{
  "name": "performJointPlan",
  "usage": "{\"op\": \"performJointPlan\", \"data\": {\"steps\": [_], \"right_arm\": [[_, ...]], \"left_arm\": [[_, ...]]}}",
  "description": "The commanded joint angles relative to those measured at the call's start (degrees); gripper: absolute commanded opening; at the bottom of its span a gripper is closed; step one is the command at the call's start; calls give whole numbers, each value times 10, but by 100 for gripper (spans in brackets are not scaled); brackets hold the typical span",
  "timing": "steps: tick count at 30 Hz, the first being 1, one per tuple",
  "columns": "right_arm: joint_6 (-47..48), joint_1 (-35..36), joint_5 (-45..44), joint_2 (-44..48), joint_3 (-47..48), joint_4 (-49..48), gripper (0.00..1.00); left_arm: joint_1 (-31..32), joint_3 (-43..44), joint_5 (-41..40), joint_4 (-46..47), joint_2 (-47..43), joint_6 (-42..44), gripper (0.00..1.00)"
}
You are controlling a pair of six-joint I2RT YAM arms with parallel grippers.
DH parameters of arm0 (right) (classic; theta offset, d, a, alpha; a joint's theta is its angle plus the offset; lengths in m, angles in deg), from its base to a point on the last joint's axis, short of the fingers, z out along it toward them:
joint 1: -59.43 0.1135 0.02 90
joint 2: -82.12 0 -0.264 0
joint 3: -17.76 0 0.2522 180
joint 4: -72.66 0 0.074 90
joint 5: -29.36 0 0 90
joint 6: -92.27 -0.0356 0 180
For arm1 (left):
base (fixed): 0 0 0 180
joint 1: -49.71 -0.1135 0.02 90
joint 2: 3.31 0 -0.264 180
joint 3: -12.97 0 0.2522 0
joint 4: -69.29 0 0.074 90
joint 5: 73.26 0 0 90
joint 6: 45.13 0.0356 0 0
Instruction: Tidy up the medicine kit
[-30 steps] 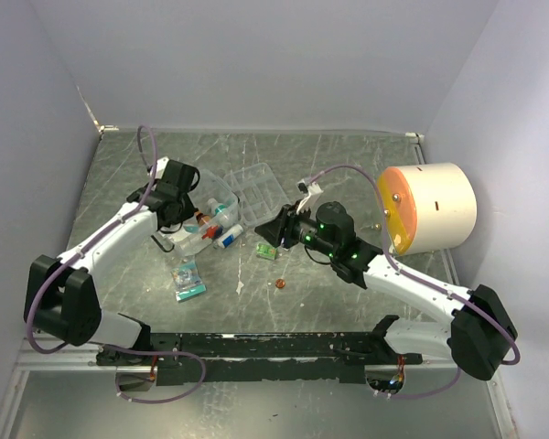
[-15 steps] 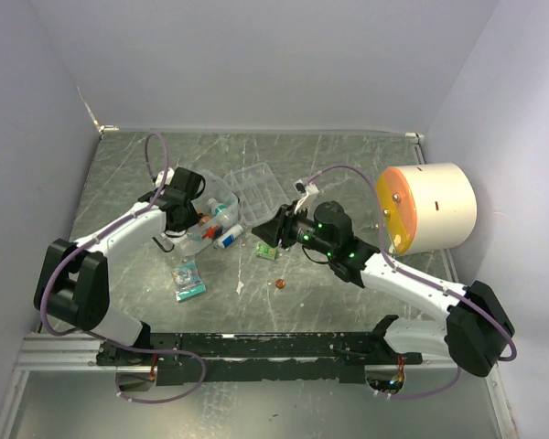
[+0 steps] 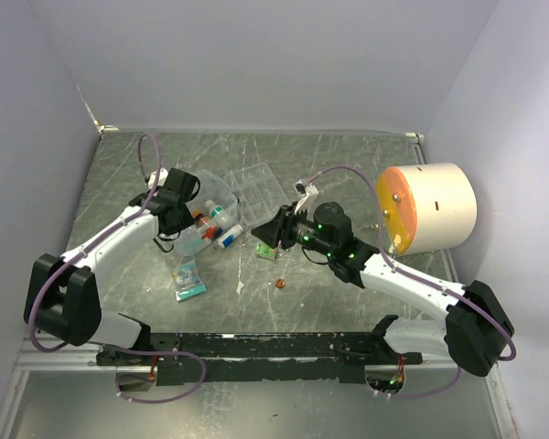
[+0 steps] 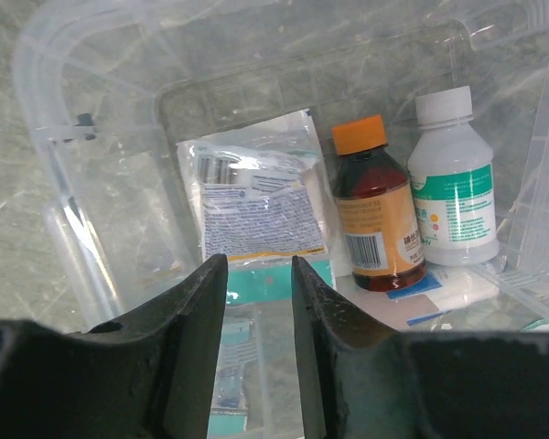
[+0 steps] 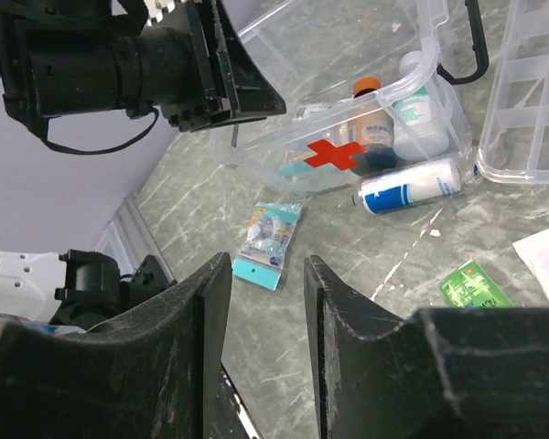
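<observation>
A big cream cylinder (image 3: 436, 203) lies on its side at the far right of the grey marbled table (image 3: 348, 157), close to the right wall (image 3: 517, 137), its orange face (image 3: 395, 212) turned toward the middle, with pale walls (image 3: 256, 55) closing three sides.

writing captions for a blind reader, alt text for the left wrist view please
A clear medicine kit box holds a sealed packet, an orange-capped brown bottle and a white bottle side by side. The left gripper fills the foreground, slightly open and empty.

packet (image 4: 256, 206) and bottle (image 4: 375, 215) in medicine kit (image 5: 334, 154), divided tray (image 5: 531, 101) to the right of it
</observation>
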Motion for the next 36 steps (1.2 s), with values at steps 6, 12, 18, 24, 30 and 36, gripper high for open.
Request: {"op": "performJointPlan", "data": {"steps": [6,12,18,24,30,36], "right_arm": [[2,-2,-1,5,-3,-14,38],[14,-2,-26,-3,11,17,38],[-7,-2,-68,-20,10,47,39],[-24,8,-99,-100,76,151,38],[-41,56,-124,-174,114,161,42],[-75,126,-121,-251,139,104,43]], "left_arm": [[-2,10,-35,-27,-22,27,42],[-2,31,9,14,-84,94,45],[-2,46,84,90,-187,204,58],[-2,1,146,192,-277,267,81],[-2,-26,152,214,-308,262,88],[-2,-44,141,230,-357,249,87]]}}
